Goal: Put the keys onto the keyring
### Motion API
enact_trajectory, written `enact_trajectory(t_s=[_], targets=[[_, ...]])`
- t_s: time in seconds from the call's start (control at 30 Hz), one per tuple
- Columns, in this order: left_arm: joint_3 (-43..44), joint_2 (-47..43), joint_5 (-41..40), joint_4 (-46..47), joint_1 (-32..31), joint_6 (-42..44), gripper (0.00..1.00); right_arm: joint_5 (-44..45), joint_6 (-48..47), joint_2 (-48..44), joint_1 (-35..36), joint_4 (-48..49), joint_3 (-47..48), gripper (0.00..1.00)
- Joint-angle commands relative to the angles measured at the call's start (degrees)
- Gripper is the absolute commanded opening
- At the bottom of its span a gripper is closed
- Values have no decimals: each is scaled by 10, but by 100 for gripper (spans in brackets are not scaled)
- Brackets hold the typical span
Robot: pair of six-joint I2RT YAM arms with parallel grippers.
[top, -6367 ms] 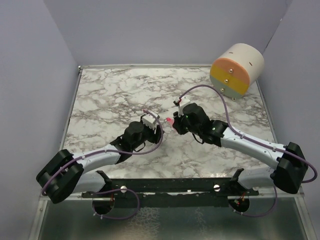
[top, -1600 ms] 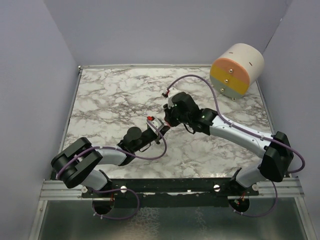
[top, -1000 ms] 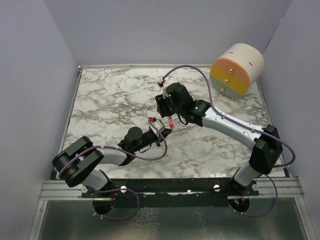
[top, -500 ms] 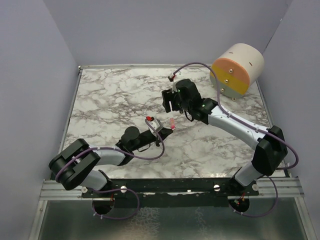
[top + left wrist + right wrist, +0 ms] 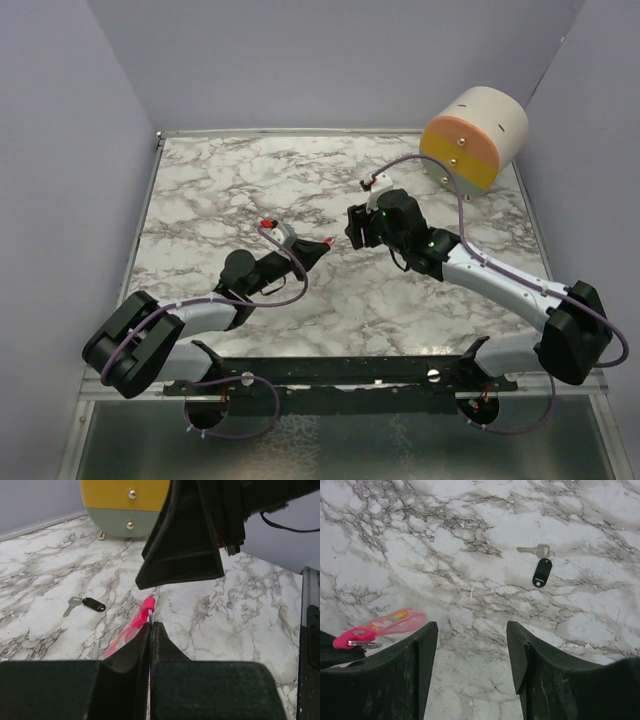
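Clamping the keyring (image 5: 136, 626) near the centre of the marble counter (image 5: 200, 190): left hand (image 5: 151, 625) is clenched shut on it, fingertips pressed together with the thin metal ring end nipped between them. Pink strip trails off to one side of the fingers; can't tell if its free end touches the counter. Left arm reaches in low from the near left. Just beyond and slightly right, right hand (image 5: 470, 640) is released: jaws wide apart, nothing between them, only bare marble showing through the gap. It sits close to the left hand, not touching. In the left wrist view its dark fingers fill the top of the frame just past the keyring tip. Farther out, the key (image 5: 542, 572) lies flat on the counter, alone, well apart from the keyring and clear of both hands: silvery head and short shaft, joined to a black oval tag. Not on the ring. Can't pick it out in the overhead view. Far right corner: a drum (image 5: 475, 140) on its side, cream shell, end face banded orange, yellow and grey-green with small round knobs, face turned toward the arms.
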Motion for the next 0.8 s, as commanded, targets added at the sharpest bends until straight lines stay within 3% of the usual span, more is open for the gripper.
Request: enact_trajectory(t_s=[0.0,0.4,0.53,0.77], targets=[[-10,-11,52,61,24,-57,0,-15,1,-53,-1,85,-53,56],[-4,76,131,213,72,-200,0,-50,0,-97,-1,124,-96,43],[5,86,128,191,75,-208,0,-79,-3,-100,-1,130,-101,38],[39,62,115,69,79,-217,0,-155,-7,-99,-1,156,-112,36]])
